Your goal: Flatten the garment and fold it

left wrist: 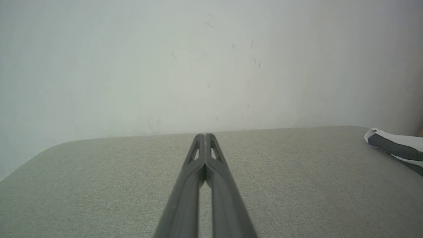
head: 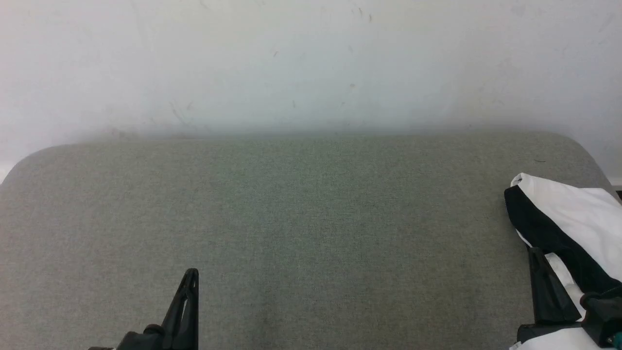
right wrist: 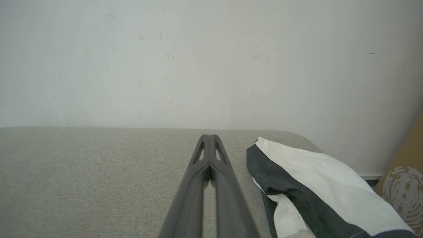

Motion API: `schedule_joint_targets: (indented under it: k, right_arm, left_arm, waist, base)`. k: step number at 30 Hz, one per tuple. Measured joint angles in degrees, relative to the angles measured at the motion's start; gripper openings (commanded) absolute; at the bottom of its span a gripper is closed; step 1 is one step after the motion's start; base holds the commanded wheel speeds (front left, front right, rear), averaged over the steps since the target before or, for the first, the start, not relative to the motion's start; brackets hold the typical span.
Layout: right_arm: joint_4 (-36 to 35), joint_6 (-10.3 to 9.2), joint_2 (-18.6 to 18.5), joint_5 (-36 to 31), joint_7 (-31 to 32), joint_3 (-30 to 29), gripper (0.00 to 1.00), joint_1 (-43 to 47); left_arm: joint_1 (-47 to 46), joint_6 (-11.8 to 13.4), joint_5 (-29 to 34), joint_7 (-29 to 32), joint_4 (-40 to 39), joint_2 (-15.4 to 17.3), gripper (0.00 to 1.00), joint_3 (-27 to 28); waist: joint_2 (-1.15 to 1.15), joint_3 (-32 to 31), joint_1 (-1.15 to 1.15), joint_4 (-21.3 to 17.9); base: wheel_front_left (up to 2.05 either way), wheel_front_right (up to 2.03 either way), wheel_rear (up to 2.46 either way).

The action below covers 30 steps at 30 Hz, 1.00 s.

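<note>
Head view: shirt (head: 573,209) bunched at right edge of grey fabric surface (head: 291,218), not yet flattened. Left gripper (head: 192,277) pressed together, empty.

Left wrist view: shirt well apart, far right.

Right wrist view: right gripper (right wrist: 208,137) pressed together, empty, just beside shirt. Next, likely: spread fingers, pinch edge, drag to centre.

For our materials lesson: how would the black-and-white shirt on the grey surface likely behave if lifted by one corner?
Probably floppy: the garment lies in soft overlapping folds, so it would likely drape and hang. Likely light, since the cloth looks thin. If pushed, it may bunch up rather than slide, as the grey surface looks like textured fabric.
</note>
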Motion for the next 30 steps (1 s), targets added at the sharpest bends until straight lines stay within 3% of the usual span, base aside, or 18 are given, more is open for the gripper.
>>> schedule_joint_targets:
  k: [30]
  right_arm:
    - [-0.01,0.00,0.00,-0.62,3.31,1.66,0.00,-1.43]
  left_arm:
    - [-2.63,-1.03,2.04,3.52,1.82,-1.83,0.00,1.99]
  waist:
    - [0.00,0.88,0.01,-0.39]
  base:
    - [0.00,0.00,0.00]
